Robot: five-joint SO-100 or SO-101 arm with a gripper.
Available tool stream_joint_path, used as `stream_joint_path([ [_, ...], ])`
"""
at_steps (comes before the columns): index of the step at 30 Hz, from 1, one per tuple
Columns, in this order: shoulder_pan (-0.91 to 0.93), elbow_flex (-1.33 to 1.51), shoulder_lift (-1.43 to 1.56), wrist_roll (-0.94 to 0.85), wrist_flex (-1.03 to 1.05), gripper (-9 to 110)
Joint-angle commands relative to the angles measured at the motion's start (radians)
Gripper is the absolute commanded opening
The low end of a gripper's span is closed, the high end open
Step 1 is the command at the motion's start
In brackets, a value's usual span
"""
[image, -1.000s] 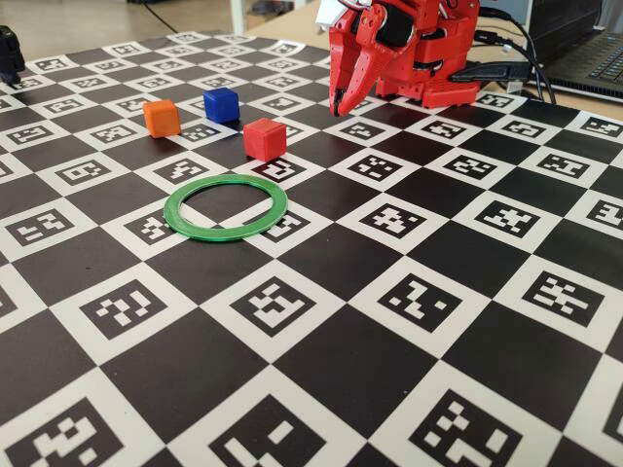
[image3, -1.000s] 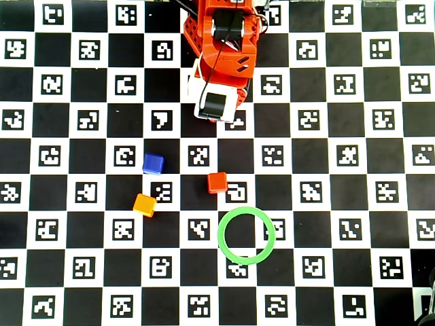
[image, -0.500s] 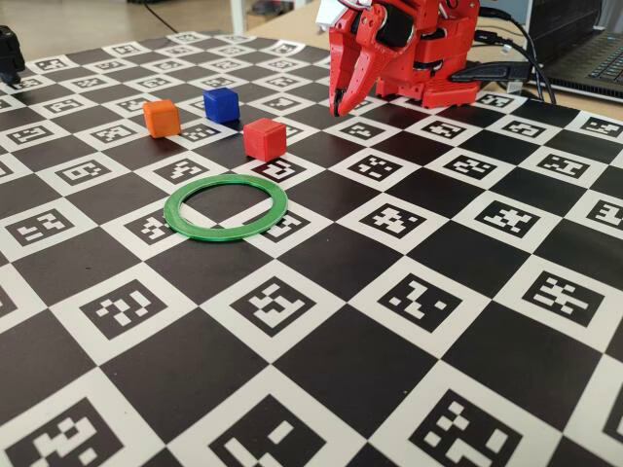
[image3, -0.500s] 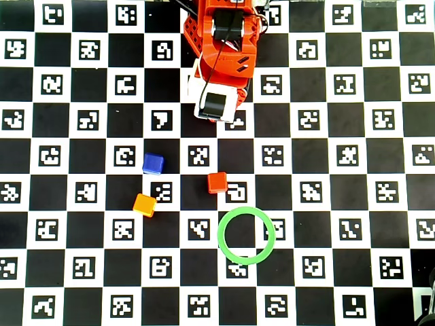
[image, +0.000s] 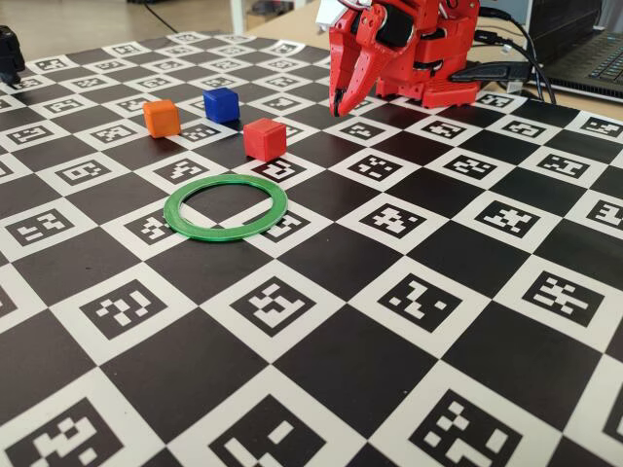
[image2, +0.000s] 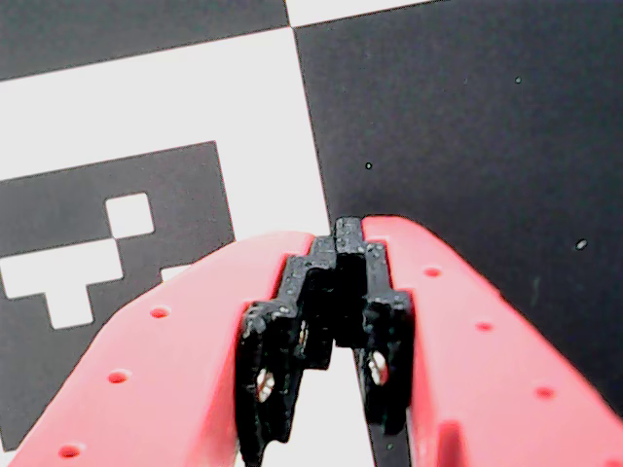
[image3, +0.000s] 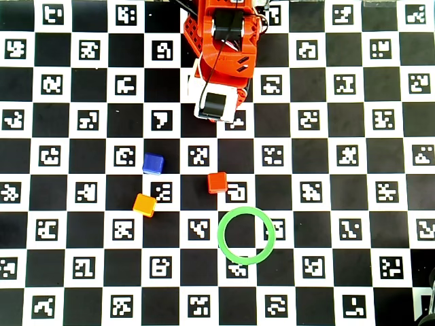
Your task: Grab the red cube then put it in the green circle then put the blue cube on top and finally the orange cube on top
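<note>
The red cube (image: 264, 138) sits on the checkered board just behind the green circle (image: 224, 233). The blue cube (image: 221, 104) and the orange cube (image: 161, 118) stand apart, further back left. My red gripper (image: 340, 105) hangs shut and empty, tips down, to the right of and behind the cubes, close to the arm's base. In the overhead view the red cube (image3: 217, 182) is up-left of the green circle (image3: 219, 236), with the blue cube (image3: 153, 163) and the orange cube (image3: 144, 204) to the left. The wrist view shows only my closed gripper (image2: 348, 233) over the board.
The arm's base (image3: 217, 41) stands at the top middle of the marker board in the overhead view. A laptop and cables (image: 584, 49) lie behind the board at the right. A dark object (image: 10, 53) sits at the far left edge.
</note>
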Motion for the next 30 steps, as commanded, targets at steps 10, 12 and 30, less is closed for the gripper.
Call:
stream_joint_path([
  [10, -0.006, -0.005, -0.034, 0.040, 0.009, -5],
  [12, -0.021, -0.109, -0.115, 0.094, 0.006, -5],
  [30, -0.083, -1.235, -0.867, 0.801, 0.407, -3],
])
